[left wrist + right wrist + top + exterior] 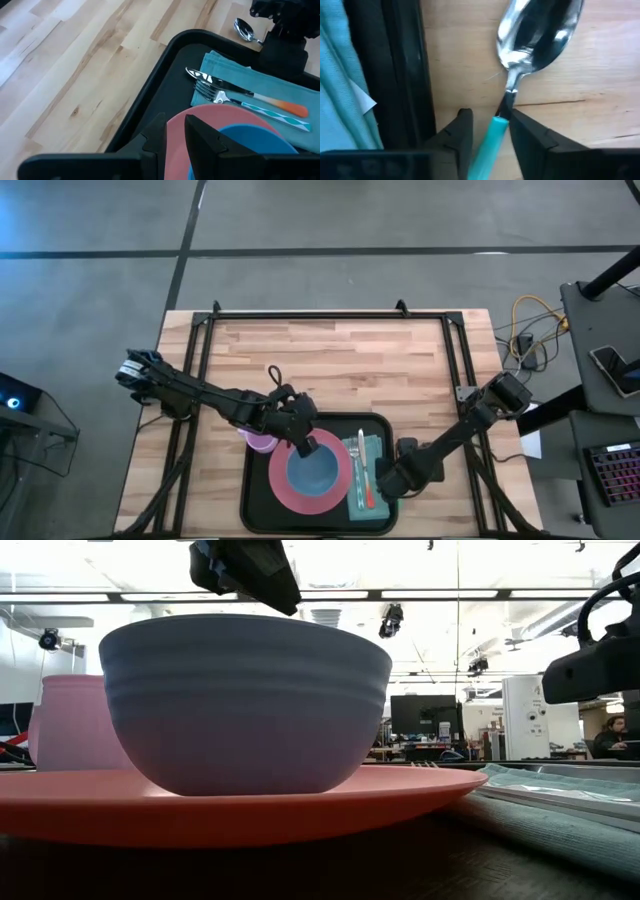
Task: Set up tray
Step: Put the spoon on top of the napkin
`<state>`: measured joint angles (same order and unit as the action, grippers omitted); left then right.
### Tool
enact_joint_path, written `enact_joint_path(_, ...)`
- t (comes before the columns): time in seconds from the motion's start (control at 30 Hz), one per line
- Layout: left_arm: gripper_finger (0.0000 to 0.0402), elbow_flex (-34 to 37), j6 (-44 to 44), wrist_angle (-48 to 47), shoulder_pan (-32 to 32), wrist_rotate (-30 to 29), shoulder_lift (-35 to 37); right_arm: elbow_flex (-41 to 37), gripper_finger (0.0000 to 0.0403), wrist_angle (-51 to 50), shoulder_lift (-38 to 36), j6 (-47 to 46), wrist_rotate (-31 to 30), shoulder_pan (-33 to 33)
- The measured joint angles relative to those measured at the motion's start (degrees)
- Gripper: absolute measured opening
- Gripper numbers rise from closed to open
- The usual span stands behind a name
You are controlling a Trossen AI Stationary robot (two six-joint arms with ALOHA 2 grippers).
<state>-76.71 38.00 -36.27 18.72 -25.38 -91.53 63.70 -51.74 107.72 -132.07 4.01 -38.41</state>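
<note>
Right end effector (487, 132) seemingly astride spoon (535, 35), beside tray (395, 75).

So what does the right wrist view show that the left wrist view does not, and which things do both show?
Only the right wrist view shows the teal handle of the spoon, lying between the fingers of the right claw over bare wood.

Only the left wrist view shows the pink plate, the blue bowl, the fork and knife on the napkin, and the left claw at the plate's rim.

Both show the spoon's bowl, the teal napkin and the black tray.
</note>
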Motion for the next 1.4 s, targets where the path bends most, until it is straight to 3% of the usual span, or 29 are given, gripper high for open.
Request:
enact_joint_path(0.27, 0.0050, 0.00, 0.01, -0.41, 0.00, 0.02, 0.00, 0.19, 0.0023, -1.44, -0.24, 3.06, 0.18, -0.40)
enact_joint_path(0.43, 0.0050, 0.00, 0.02, -0.41, 0.00, 0.02, 0.00, 1.66, 0.0023, -9.86, -1.45, 4.29, -0.31, -1.09)
enact_joint_path(0.57, 0.0050, 0.00, 0.02, -1.07, 0.00, 0.02, 0.51, 4.25, 0.0023, -9.14, -5.59, 7.20, -3.60, -1.12)
enact_joint_path(0.7, 0.0050, 0.00, 0.00, -1.75, 0.00, -0.03, 0.96, 8.23, 0.0023, -7.13, -8.57, 9.28, -11.40, -0.43)
enact_joint_path(0.87, 0.0050, 0.00, 0.01, -1.71, 0.00, -0.18, 0.98, 10.67, 0.0023, -1.57, -7.19, 16.96, -14.71, 3.77)
enact_joint_path(1.1, 0.0050, 0.06, 0.04, -1.94, 0.82, -0.05, 1.15, 10.43, 0.0029, 1.89, -2.82, 19.81, -14.02, 8.37)
enact_joint_path(1.4, 0.0050, 0.22, 0.09, -2.36, 3.39, 0.26, 2.54, 10.12, 0.0035, 5.55, -0.30, 22.36, -9.94, 8.67)
